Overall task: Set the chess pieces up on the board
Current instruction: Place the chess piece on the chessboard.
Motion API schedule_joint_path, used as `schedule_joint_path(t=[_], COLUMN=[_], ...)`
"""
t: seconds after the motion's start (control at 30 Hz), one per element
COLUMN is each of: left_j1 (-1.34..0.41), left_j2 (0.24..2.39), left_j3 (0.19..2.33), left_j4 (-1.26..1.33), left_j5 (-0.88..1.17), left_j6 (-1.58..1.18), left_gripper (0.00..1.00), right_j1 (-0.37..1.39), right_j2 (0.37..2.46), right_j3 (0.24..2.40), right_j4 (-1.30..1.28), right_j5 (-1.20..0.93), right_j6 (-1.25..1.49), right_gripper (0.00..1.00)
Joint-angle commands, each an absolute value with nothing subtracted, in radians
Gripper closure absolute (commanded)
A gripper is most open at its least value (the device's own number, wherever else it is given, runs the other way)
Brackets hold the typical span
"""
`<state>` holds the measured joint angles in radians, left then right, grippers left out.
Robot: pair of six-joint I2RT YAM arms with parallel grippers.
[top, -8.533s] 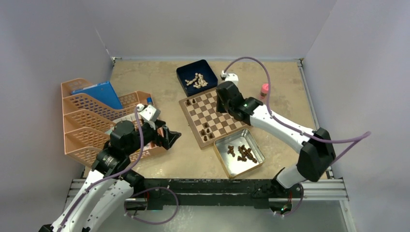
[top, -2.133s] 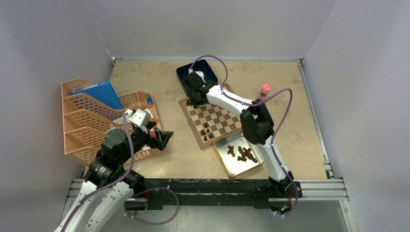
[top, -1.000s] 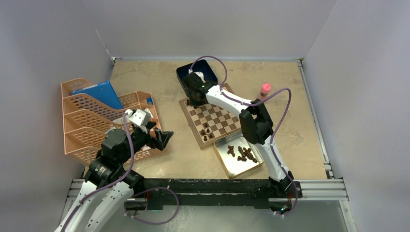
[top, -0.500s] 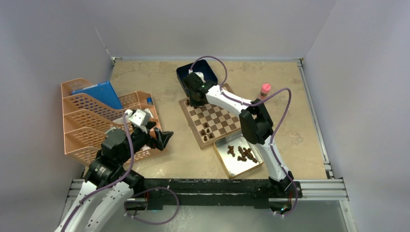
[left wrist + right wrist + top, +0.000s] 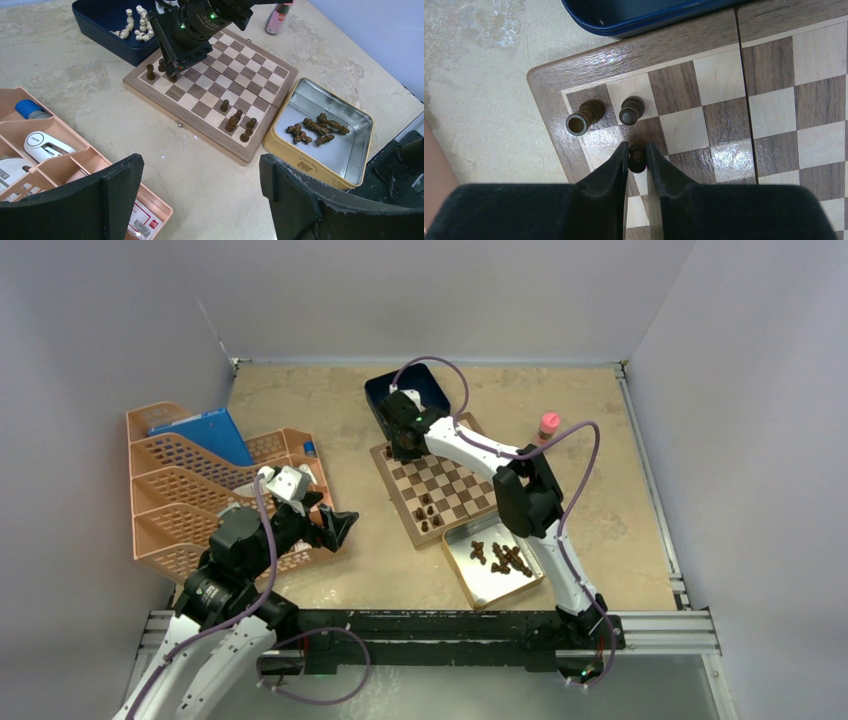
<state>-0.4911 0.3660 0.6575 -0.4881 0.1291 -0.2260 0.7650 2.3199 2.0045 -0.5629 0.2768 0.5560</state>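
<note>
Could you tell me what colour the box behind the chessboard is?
The box is dark blue, clearest from the left wrist.

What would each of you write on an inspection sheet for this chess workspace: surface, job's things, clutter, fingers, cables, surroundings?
Surface: beige mottled tabletop.
Job's things: chessboard lying flat; dark chessmen standing on it, more lying in the silver tin.
Clutter: blue box of cream chessmen; orange desk organiser; pink-capped bottle.
Fingers: left fingers open, off the board; right fingers closed on one dark chessman at the board's corner.
Cables: purple cables hang in loose loops.
Surroundings: pale walls; mounting rail.
</note>
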Motion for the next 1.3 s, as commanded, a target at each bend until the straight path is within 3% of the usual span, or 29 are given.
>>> schedule_joint_path(t=[0.0, 0.53, 0.83, 0.97, 1.27], left_j1=[-0.491, -0.491, -0.491, -0.491, -0.491], left_j2=[0.358, 0.354, 0.347, 0.349, 0.363], left_j3=[0.681, 0.681, 0.681, 0.681, 0.682], left_j4=[-0.456, -0.458, -0.459, -0.460, -0.457], left_j5=[0.124, 0.127, 0.126, 0.123, 0.112], left_j6=[-0.230, -0.233, -0.232, -0.234, -0.241], left_gripper=[0.14, 0.14, 0.14, 0.14, 0.13], right_j1=[0.767, 0.767, 0.768, 0.768, 0.768], right_j2=[2.323, 2.326, 2.320, 2.295, 2.114], right_j3=[2.042, 2.039, 2.043, 2.035, 1.853], right_j4=[-0.564, -0.567, -0.564, -0.561, -0.504], right_j5=[0.311, 0.321, 0.330, 0.342, 0.304], right_j6=[0.542, 0.538, 0.538, 0.535, 0.534], right_gripper=[0.81, 0.80, 0.73, 0.65, 0.58])
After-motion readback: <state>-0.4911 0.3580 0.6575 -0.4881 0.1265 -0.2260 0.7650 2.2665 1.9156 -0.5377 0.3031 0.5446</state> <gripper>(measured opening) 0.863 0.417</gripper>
